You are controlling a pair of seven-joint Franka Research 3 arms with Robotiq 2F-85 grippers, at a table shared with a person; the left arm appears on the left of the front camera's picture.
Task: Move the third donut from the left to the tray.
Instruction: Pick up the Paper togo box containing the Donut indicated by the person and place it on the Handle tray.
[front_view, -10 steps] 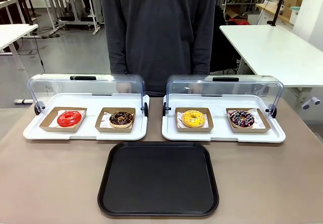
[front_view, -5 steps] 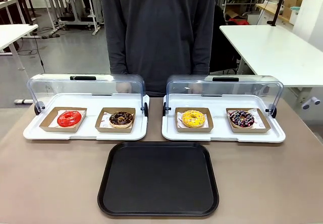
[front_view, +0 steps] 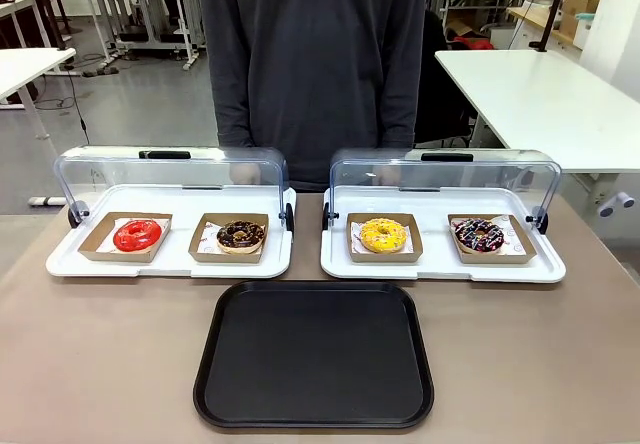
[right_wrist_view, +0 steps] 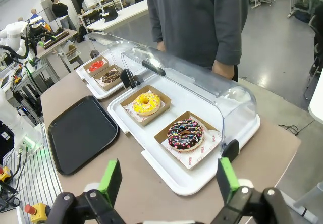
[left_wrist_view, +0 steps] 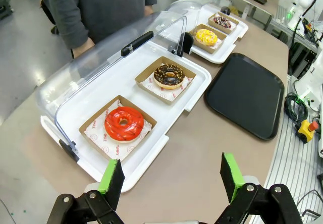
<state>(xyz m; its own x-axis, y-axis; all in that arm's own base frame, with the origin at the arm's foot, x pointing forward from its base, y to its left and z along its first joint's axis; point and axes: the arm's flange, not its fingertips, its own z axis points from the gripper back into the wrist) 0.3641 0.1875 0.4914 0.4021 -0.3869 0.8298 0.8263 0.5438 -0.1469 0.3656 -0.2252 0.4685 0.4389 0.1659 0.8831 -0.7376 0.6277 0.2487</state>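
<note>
The third donut from the left [front_view: 383,234] has yellow icing and sits in a brown cardboard holder on the right white display tray; it also appears as the yellow donut [right_wrist_view: 146,103] and, far off, as the yellow donut [left_wrist_view: 206,36]. The black tray [front_view: 314,353] lies flat at the table's near middle, also seen as the black tray [left_wrist_view: 246,93] and the black tray [right_wrist_view: 81,132]. My left gripper [left_wrist_view: 171,176] is open above the table near the red donut's tray. My right gripper [right_wrist_view: 167,178] is open, above the right display tray's near edge.
A red donut [front_view: 137,234] and a chocolate donut [front_view: 241,235] sit on the left white display tray [front_view: 170,263]. A sprinkled chocolate donut [front_view: 479,234] is on the right display tray [front_view: 442,266]. Both clear lids [front_view: 445,176] are raised. A person [front_view: 312,59] stands at the far side.
</note>
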